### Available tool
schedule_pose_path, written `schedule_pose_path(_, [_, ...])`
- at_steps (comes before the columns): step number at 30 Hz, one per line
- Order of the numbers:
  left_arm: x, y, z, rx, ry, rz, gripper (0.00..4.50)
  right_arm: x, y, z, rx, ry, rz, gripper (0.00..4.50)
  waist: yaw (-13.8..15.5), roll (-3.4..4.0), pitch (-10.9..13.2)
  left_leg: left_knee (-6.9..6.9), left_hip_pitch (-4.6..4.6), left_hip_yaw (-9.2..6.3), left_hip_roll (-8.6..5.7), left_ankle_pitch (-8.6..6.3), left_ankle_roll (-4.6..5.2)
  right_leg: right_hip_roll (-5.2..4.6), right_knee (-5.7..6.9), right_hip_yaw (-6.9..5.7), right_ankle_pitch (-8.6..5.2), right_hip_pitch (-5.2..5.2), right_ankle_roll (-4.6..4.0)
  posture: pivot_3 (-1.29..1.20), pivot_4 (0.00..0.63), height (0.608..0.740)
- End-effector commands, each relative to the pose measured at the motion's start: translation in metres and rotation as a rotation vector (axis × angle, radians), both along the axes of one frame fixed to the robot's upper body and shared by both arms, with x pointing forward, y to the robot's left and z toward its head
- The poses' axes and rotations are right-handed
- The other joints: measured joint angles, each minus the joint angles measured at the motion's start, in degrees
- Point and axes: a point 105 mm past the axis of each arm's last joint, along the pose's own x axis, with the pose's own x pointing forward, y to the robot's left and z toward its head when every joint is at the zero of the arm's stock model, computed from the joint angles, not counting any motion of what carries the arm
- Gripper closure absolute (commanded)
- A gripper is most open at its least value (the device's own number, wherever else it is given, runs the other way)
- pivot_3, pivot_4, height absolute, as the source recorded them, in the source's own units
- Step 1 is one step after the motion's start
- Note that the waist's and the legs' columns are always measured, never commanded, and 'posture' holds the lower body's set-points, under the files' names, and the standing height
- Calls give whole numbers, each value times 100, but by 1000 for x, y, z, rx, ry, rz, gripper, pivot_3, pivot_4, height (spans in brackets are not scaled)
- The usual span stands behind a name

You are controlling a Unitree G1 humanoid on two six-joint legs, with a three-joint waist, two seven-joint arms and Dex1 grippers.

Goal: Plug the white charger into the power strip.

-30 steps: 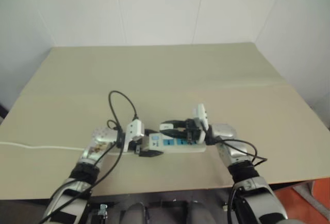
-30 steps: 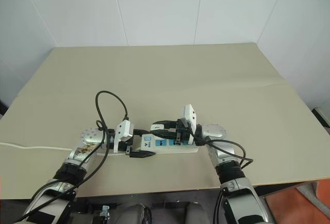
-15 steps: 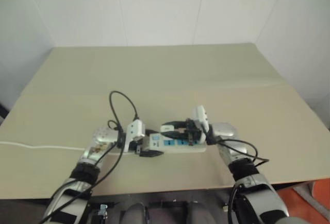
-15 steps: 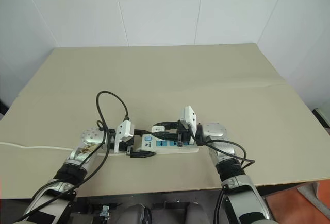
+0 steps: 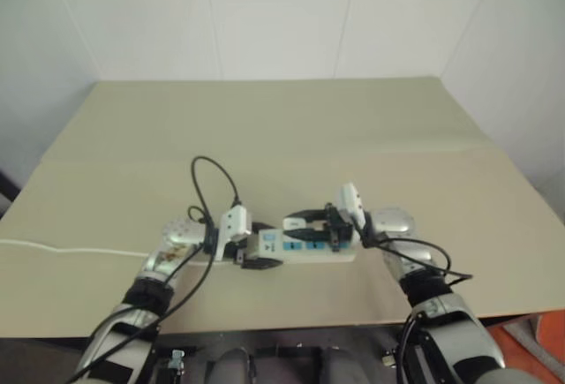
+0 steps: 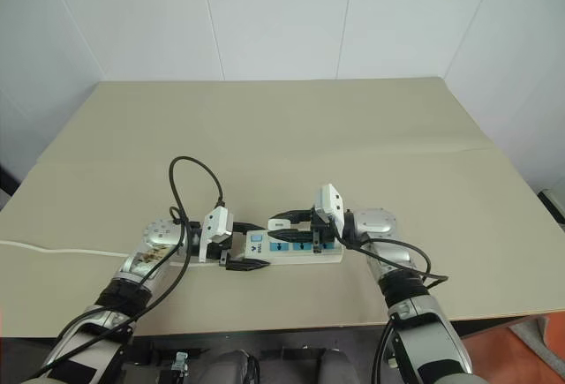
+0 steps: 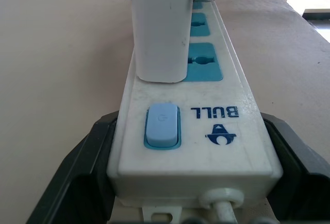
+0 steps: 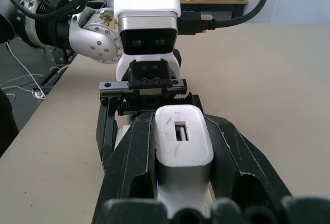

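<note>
The left gripper [image 6: 240, 249] braces the power strip's [image 7: 206, 131] switch end between wide-spread fingers; the right gripper [image 8: 178, 147], clamped on the white charger [image 8: 181, 141], should press squarely down.

Bare beige table [image 6: 282, 128] against white wall panels [image 6: 274, 13]

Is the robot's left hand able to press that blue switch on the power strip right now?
Probably not. The left gripper is clamped around the end of the power strip, one finger on each side, so the blue switch lies between them, untouched. It would need to let go first.
</note>
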Motion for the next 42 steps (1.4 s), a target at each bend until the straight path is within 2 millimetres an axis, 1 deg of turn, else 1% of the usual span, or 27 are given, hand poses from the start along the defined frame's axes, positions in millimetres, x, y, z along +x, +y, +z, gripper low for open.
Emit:
schedule_pose_path(1, [-3,15,-17,69,50,29,1186,1,-20,-32,-136,90,-49,3371,-5,0,0,-1,4,-1,0,0,0,0,0,0,0,4,-1,0,150,740])
schedule_pose_path(4, [-2,14,-16,68,49,29,1186,-1,-13,-36,-156,103,-21,3371,-11,-1,-1,-4,14,-7,1,0,0,0,0,1,-1,11,-2,0,150,740])
schedule_pose_path(7, [-3,14,-16,66,50,28,1186,-1,-11,-39,-162,115,-16,3371,-15,-1,-4,-7,24,-16,2,0,0,0,0,2,-2,17,-3,0,150,740])
schedule_pose_path(12, [-3,15,-17,67,50,30,1186,-3,-12,-43,-172,134,-13,3371,-15,-1,-6,-9,27,-18,2,0,0,0,0,4,-2,18,-4,0,150,740])
schedule_pose_path(20, [-3,15,-17,68,47,28,1186,-3,-12,-43,-167,150,-18,3371,-16,-1,-8,-10,28,-18,2,0,0,0,0,4,-3,18,-4,0,150,740])
schedule_pose_path(22, [-3,15,-17,67,47,29,1186,-3,-12,-44,-163,165,-28,2642,-13,-2,-9,-11,28,-18,3,-1,-1,0,-1,4,-3,18,-4,0,150,740])
schedule_pose_path(23, [-3,15,-17,67,46,28,1186,-3,-12,-44,-163,172,-27,2376,-15,-4,-9,-11,27,-18,3,-1,-1,0,-1,4,-3,17,-5,0,150,740])
schedule_pose_path(30, [-3,14,-16,65,46,28,1186,-6,-10,-43,-175,159,-11,25,-22,-12,-16,-15,26,-18,6,-1,-1,1,-3,3,-5,15,-6,0,150,740])
schedule_pose_path(32, [-3,13,-16,62,44,29,1186,-8,-9,-44,-184,153,-2,25,-21,-12,-16,-17,26,-18,6,-1,-1,1,-5,3,-5,15,-7,0,150,740])
schedule_pose_path(34, [-1,13,-13,49,65,40,458,-9,-9,-44,-197,132,5,0,-21,-12,-16,-19,26,-18,6,-1,-1,1,-5,2,-5,15,-7,0,150,740])
schedule_pose_path(36, [-1,13,-5,22,86,32,40,-9,-9,-44,-194,133,6,0,-23,-12,-16,-20,23,-18,6,-1,-1,2,-5,2,-6,11,-7,0,150,740])
schedule_pose_path(42, [-4,20,26,-5,22,-18,40,-7,-11,-39,-188,94,-14,0,-23,-13,-15,-26,15,-19,8,-1,-1,2,-14,-1,-7,7,-7,0,150,740])
